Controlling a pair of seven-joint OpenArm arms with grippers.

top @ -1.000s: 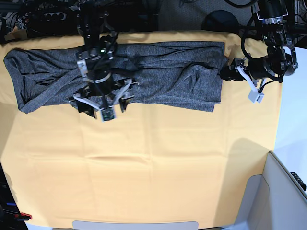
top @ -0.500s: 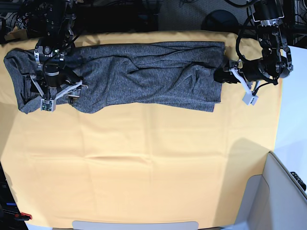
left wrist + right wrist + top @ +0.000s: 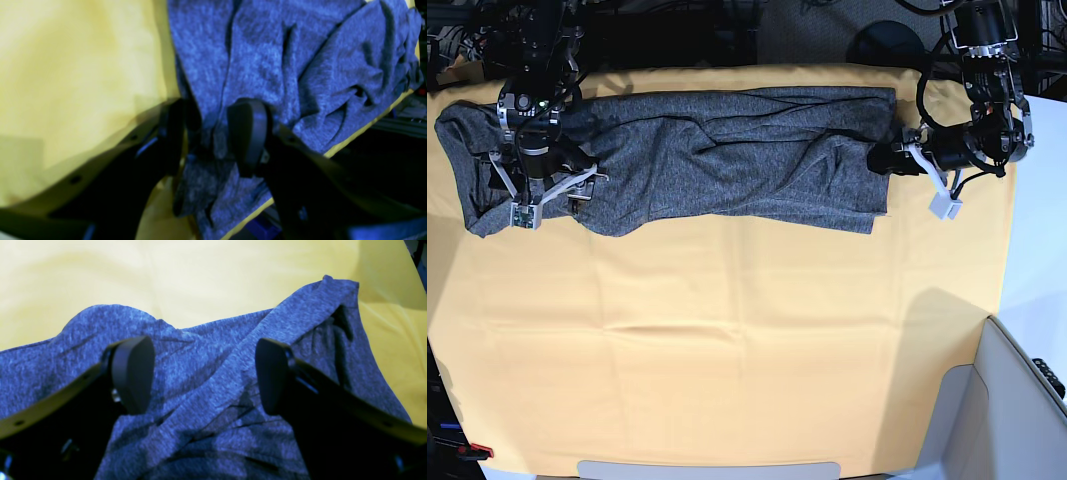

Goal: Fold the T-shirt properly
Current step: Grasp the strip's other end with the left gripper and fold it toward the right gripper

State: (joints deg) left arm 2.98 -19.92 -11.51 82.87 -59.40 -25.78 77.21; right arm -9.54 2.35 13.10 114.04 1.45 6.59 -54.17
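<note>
Grey knit fabric of the T-shirt [image 3: 727, 160] lies as a long wrinkled band across the far part of the yellow cloth [image 3: 727, 350], which covers the table. One second ago the right gripper [image 3: 542, 200] was over the middle of the band; now it is above the end on the left of the base view, and it has hardly moved in the last half second. Its jaws are wide apart and hold nothing, with the fabric lying flat under them in the wrist view [image 3: 200, 373]. The left gripper [image 3: 889, 160] has moved only a little inward along the opposite end. In its wrist view [image 3: 206, 133] a bunch of fabric sits between the two fingers [image 3: 248, 133] and both seem to touch it, but I judge that it does not grip the hem yet, as the jaws are not narrow. It seems that the lengthwise fold is done and both arms now take the ends for a crosswise fold. By count: one T-shirt, one yellow cloth, two grippers, and one grey bin corner [image 3: 1017, 400] at the near edge.
</note>
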